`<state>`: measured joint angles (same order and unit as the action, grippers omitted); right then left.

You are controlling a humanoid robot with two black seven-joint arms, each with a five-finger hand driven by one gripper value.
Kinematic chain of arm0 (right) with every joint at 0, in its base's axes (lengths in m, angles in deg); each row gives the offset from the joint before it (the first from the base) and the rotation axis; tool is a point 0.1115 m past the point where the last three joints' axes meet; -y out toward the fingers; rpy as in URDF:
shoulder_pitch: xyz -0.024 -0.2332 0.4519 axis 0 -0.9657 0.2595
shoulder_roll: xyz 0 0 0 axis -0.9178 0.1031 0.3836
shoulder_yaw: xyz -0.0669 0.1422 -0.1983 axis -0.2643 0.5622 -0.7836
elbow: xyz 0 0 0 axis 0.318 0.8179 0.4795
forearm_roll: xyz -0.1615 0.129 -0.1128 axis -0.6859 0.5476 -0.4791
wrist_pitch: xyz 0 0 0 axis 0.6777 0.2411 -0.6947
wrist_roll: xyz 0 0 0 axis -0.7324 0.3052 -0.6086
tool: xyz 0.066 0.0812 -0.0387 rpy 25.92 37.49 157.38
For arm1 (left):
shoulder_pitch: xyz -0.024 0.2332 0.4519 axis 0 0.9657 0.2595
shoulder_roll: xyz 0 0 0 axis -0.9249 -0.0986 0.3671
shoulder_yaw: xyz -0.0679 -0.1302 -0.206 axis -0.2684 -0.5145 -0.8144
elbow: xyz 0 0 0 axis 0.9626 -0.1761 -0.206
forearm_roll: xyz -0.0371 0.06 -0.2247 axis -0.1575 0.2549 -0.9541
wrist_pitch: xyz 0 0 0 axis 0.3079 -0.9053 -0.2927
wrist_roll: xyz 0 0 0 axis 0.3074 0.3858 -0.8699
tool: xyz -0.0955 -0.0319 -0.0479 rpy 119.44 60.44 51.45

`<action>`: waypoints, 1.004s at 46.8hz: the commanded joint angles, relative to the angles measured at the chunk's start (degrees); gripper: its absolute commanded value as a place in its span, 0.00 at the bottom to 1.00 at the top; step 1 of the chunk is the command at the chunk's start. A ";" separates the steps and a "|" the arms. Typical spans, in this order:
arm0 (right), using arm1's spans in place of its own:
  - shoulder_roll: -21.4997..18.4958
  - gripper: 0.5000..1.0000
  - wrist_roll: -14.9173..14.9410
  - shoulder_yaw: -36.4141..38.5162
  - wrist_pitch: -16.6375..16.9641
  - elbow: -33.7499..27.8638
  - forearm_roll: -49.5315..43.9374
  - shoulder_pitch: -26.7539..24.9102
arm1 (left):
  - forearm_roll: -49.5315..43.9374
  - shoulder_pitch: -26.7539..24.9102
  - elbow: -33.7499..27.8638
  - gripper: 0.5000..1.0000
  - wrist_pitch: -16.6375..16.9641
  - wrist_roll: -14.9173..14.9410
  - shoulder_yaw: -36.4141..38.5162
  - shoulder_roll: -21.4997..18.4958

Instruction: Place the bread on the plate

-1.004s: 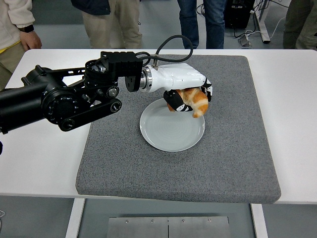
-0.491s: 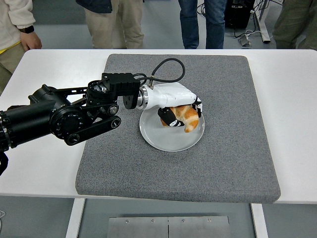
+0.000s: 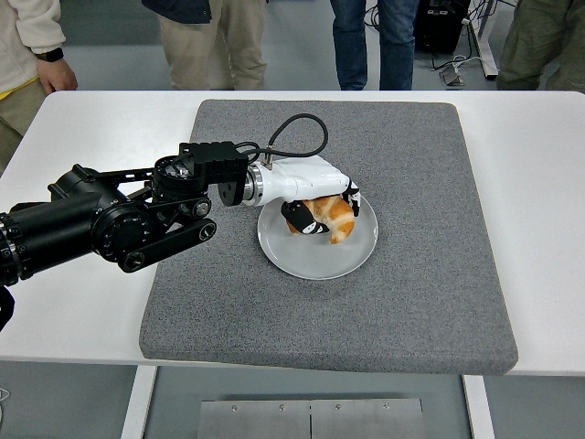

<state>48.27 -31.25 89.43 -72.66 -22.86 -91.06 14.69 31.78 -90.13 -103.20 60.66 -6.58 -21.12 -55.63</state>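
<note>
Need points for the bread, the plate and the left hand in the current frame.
bread [image 3: 336, 218], head view, on its orange-brown crust.
plate [image 3: 315, 261], head view, on the bare near part of its surface.
left hand [image 3: 315, 203], head view, on the white shell over the bread.

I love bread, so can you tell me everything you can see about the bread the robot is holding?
The bread is a small golden-orange roll with a lighter, paler end poking down. It looks soft and baked, a bit like a croissant. The robot's left hand is curled around it from above, so part of it is hidden by the white hand and black fingers. It sits over the upper part of the round grey plate; whether it touches the plate cannot be told.
</note>
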 commanded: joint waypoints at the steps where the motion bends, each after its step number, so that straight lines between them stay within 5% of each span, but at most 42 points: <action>1: 0.00 1.00 -0.02 0.01 0.00 0.00 0.00 0.01 | -0.36 0.03 0.08 0.00 0.78 0.00 1.34 0.08; 32: 0.00 1.00 -0.02 0.01 0.00 0.00 0.00 0.01 | -1.06 0.64 0.52 0.00 1.92 0.26 2.14 0.96; 34: 0.00 1.00 -0.01 0.01 0.00 0.00 0.00 0.01 | -1.24 0.55 0.43 0.56 1.92 0.26 2.14 0.88; 36: 0.00 1.00 -0.01 0.01 0.00 0.00 0.00 -0.07 | -1.67 0.46 0.26 0.91 1.75 0.26 2.14 0.87; 47: 0.00 1.00 -0.02 0.01 0.00 0.00 0.00 0.01 | -2.55 -0.41 -0.62 0.96 1.75 0.26 2.14 0.00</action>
<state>48.27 -31.23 89.44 -72.66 -22.86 -91.06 14.69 29.33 -90.04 -103.50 62.41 -6.32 -18.94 -55.32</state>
